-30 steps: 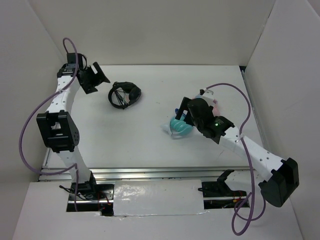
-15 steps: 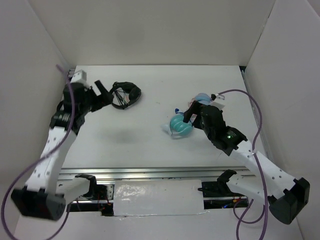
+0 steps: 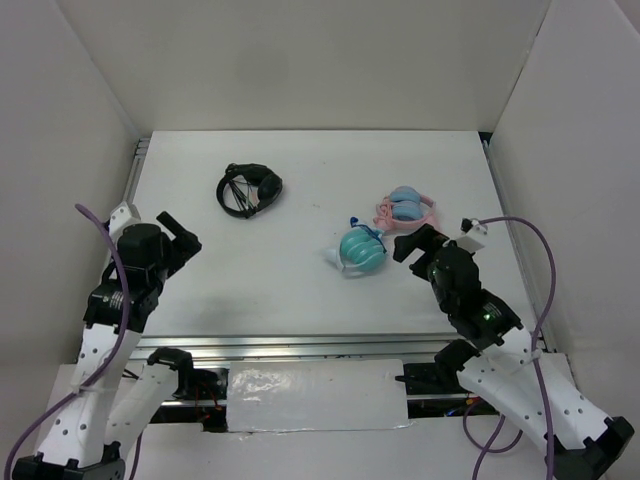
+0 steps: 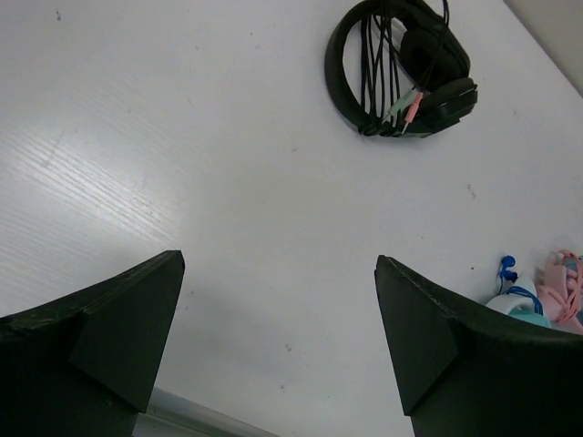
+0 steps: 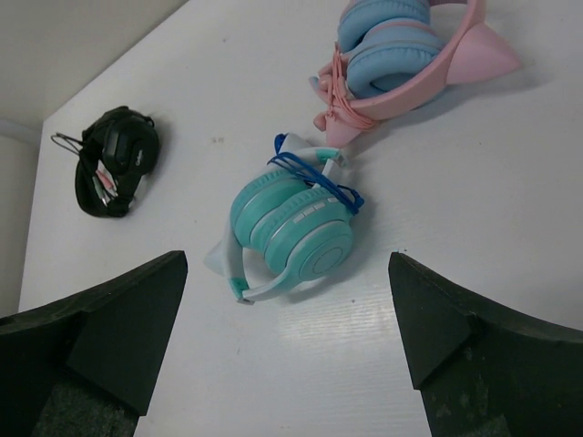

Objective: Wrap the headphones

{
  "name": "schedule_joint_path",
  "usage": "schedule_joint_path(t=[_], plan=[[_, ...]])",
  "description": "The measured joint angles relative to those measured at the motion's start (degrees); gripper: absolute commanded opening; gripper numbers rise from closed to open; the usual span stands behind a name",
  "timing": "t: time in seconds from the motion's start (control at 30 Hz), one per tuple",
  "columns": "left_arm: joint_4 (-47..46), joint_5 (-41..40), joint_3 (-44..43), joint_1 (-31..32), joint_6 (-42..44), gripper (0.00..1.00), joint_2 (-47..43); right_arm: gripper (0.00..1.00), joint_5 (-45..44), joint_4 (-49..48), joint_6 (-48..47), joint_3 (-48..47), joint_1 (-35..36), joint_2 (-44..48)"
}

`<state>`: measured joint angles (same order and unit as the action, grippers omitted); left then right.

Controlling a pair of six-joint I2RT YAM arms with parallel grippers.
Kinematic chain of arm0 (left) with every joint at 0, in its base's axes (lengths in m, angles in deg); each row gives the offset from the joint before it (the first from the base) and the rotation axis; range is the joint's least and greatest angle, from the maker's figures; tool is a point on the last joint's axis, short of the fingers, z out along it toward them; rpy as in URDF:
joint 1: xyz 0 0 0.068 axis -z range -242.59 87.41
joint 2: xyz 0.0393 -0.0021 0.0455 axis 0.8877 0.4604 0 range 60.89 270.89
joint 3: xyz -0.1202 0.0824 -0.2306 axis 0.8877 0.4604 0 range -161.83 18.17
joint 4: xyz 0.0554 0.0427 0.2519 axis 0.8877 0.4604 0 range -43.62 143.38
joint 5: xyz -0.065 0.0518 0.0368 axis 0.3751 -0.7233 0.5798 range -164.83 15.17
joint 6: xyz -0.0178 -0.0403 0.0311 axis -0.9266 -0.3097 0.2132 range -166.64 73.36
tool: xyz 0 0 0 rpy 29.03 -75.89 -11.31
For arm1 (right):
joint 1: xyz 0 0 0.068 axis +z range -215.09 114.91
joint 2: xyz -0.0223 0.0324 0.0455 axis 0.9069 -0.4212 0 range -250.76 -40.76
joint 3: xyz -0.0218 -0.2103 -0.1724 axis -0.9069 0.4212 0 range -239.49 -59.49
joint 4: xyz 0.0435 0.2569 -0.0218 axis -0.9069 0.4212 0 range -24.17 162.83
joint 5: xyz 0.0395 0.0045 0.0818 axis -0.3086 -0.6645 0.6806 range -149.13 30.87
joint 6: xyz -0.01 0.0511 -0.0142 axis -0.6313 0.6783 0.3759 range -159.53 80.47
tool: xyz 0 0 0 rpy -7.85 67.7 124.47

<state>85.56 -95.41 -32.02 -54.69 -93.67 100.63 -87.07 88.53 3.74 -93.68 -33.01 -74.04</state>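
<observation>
The black headphones [image 3: 250,190] lie at the table's back left, folded, with the thin black cable wound in several strands across the headband. They also show in the left wrist view [image 4: 401,68] and small in the right wrist view [image 5: 114,159]. My left gripper [image 3: 180,232] is open and empty, above the table's left side, well short of them [image 4: 278,262]. My right gripper [image 3: 412,243] is open and empty, near the table's right side [image 5: 287,259].
Teal headphones [image 3: 360,250] lie mid-right, just ahead of my right gripper [image 5: 291,223]. Pink-and-blue headphones [image 3: 405,208] lie behind them [image 5: 401,50]. White walls enclose the table on the left, back and right. A metal rail runs along the near edge [image 3: 300,345].
Both arms have drawn back toward the near edge. The left gripper has left the black headphones' side; the right gripper has moved off the teal and pink headphones. The headphones have not moved.
</observation>
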Motion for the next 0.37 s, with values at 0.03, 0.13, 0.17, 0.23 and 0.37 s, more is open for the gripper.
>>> schedule_joint_path(t=[0.03, 0.13, 0.17, 0.23, 0.37], plan=[[0.42, -0.37, 0.07, 0.11, -0.11, 0.99, -0.52, 1.0, -0.55, 0.5, 0.31, 0.04, 0.0, 0.87], [0.09, -0.87, 0.87, 0.22, -0.42, 0.99, -2.16, 1.0, -2.1, 1.27, 1.11, 0.04, 0.0, 2.93], [0.17, -1.07, 0.87, 0.22, -0.79, 0.99, -2.47, 1.0, -2.69, 1.53, 1.4, 0.04, 0.0, 3.72], [0.09, -1.31, 0.87, 0.24, -1.11, 0.99, -2.16, 1.0, -3.61, 2.03, 2.05, 0.04, 0.0, 4.48], [-0.04, -1.22, 0.87, 0.24, -1.18, 0.99, -0.33, 1.0, -4.81, 3.04, 2.6, 0.07, 0.02, 4.59]])
